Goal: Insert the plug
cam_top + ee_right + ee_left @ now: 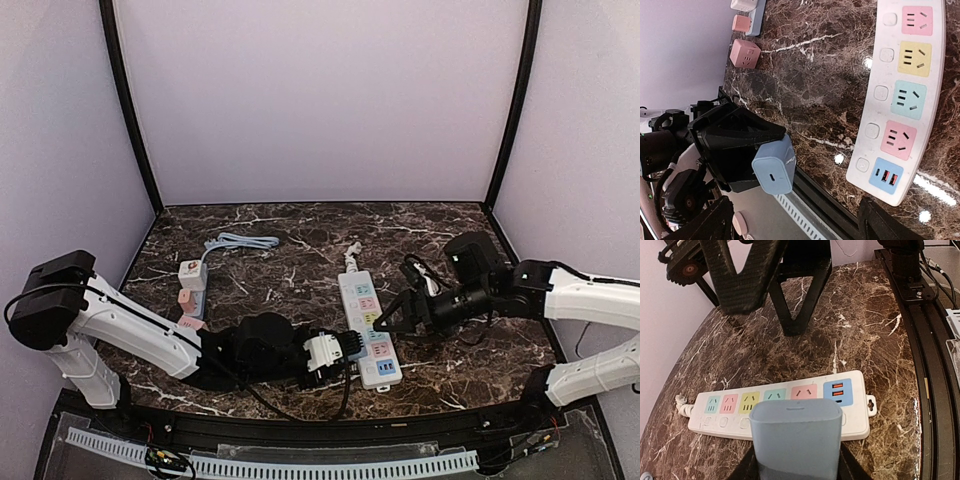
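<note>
Noted left gripper (338, 350) clenched on blue plug (774, 167), power strip (860, 407) just ahead; right gripper (392, 318) spread wide (strip near its tips).

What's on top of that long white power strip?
Nothing is plugged into the power strip: its coloured sockets and blue USB panel are bare. In the left wrist view, the blue charger in the left end effector covers part of its near edge.

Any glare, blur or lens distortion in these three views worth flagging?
Right wrist: bright glare spots on the glossy table beside the power strip. Left wrist: wide-angle lens bows the power strip; the close charger looks slightly soft. Top external: even light, sharp.
</note>
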